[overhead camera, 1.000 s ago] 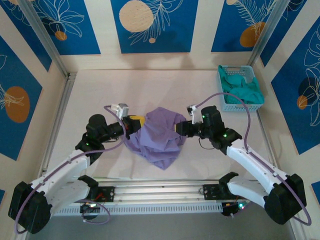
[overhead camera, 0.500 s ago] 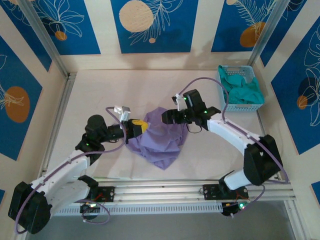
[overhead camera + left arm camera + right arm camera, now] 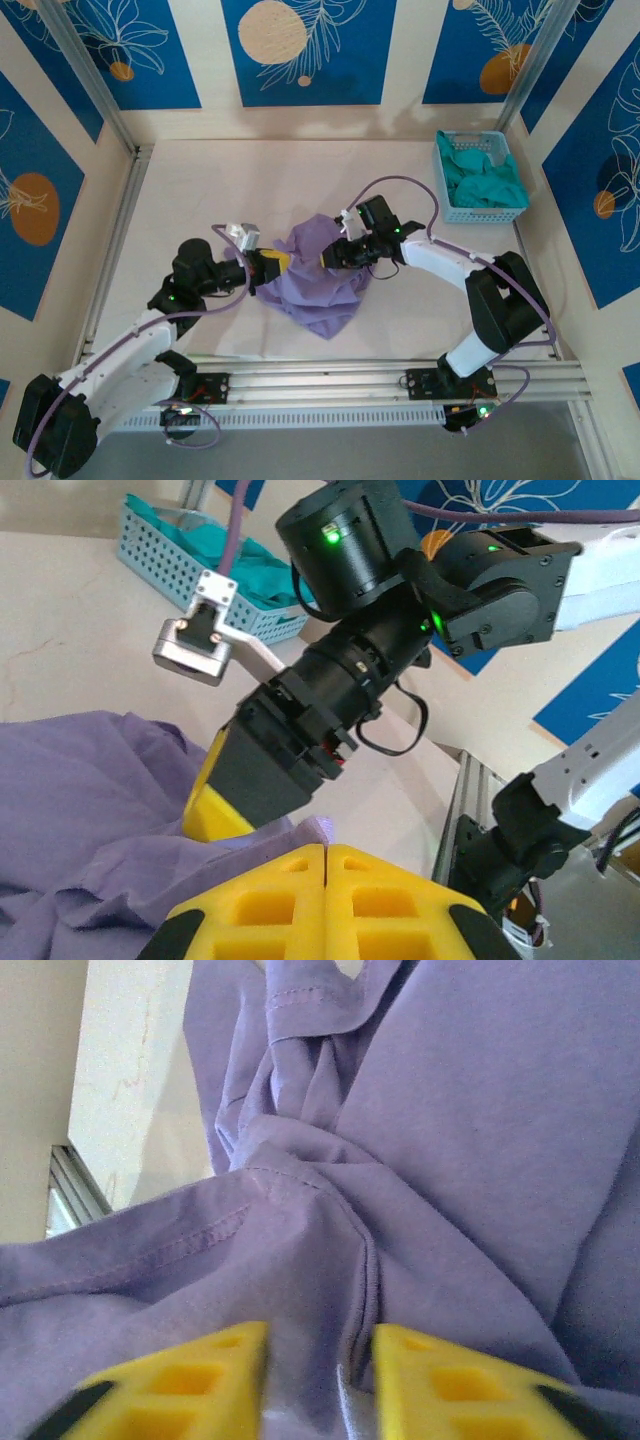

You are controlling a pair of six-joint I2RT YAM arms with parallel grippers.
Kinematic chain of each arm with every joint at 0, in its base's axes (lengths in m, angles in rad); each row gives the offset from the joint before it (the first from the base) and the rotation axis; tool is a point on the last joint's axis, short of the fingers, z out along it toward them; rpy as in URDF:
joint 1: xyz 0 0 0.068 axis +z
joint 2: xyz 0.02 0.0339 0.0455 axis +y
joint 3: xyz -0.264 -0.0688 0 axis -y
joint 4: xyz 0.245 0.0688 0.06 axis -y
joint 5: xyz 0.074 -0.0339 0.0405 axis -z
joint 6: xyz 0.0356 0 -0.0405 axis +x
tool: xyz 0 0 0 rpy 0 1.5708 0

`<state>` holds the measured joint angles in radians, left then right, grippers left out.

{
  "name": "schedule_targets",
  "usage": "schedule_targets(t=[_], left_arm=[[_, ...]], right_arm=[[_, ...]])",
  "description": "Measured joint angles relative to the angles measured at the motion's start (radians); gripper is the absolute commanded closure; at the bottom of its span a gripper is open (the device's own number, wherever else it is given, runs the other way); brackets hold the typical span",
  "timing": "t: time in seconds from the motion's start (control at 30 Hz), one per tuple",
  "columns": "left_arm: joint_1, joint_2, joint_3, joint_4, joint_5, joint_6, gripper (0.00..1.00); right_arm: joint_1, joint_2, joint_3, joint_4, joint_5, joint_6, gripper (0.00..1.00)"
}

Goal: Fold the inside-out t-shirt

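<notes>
The lavender cotton t-shirt point(image 3: 318, 280) is soft, matt cloth, creased, with stitched hems, bunched before the open matt yellow grid-moulded plastic pads point(image 3: 170, 1385) of my right gripper point(image 3: 320, 1360). At two o'clock from it, the light-blue perforated plastic basket point(image 3: 470, 137) has a faint sheen and holds matt teal cloth point(image 3: 485, 180). The pale tabletop point(image 3: 200, 180) looks smooth, and my right arm's black housing point(image 3: 350, 540) glossy.

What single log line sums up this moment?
garment: lavender t-shirt crumpled, unfolded | left gripper: shut on its edge | right gripper: closing on a fold
</notes>
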<state>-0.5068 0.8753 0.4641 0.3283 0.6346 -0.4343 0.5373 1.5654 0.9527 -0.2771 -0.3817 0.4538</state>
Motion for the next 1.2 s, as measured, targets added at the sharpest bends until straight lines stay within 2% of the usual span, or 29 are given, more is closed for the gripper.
schedule_targets(t=[0.13,0.37,0.4,0.47,0.53,0.63,0.73,0.8,0.93,1.0,1.03,1.2], left_arm=[[0.0,0.001,0.022,-0.04,-0.049,0.021,1.0],[0.0,0.005,0.097,-0.064,-0.106,0.052,1.0],[0.0,0.005,0.1,-0.064,-0.107,0.052,1.0],[0.0,0.005,0.105,-0.066,-0.113,0.052,1.0],[0.0,0.008,0.106,-0.069,-0.113,0.052,1.0],[0.0,0.017,0.106,-0.076,-0.113,0.052,1.0],[0.0,0.018,0.106,-0.083,-0.113,0.052,1.0],[0.0,0.018,0.106,-0.083,-0.113,0.052,1.0],[0.0,0.018,0.106,-0.084,-0.119,0.059,1.0],[0.0,0.018,0.106,-0.087,-0.133,0.068,1.0],[0.0,0.018,0.106,-0.09,-0.145,0.071,1.0],[0.003,0.076,0.158,-0.097,-0.249,0.098,1.0]], right_arm=[[-0.001,0.002,0.004,0.003,-0.014,-0.003,0.98],[-0.003,0.007,0.029,-0.011,0.045,-0.035,1.0],[-0.003,0.005,0.029,-0.016,0.058,-0.041,0.95],[0.0,-0.011,0.029,-0.034,0.092,-0.055,0.76],[0.006,-0.033,0.029,-0.055,0.129,-0.077,0.61],[0.023,-0.051,0.03,-0.083,0.167,-0.105,0.54],[0.043,-0.05,0.029,-0.101,0.178,-0.115,0.53],[0.054,-0.044,0.029,-0.108,0.183,-0.119,0.57],[0.066,-0.015,0.029,-0.113,0.193,-0.128,0.89],[0.067,-0.014,0.03,-0.114,0.2,-0.127,0.98],[0.066,-0.015,0.034,-0.111,0.204,-0.128,1.0],[0.018,-0.015,0.107,-0.081,0.214,-0.123,1.0]])
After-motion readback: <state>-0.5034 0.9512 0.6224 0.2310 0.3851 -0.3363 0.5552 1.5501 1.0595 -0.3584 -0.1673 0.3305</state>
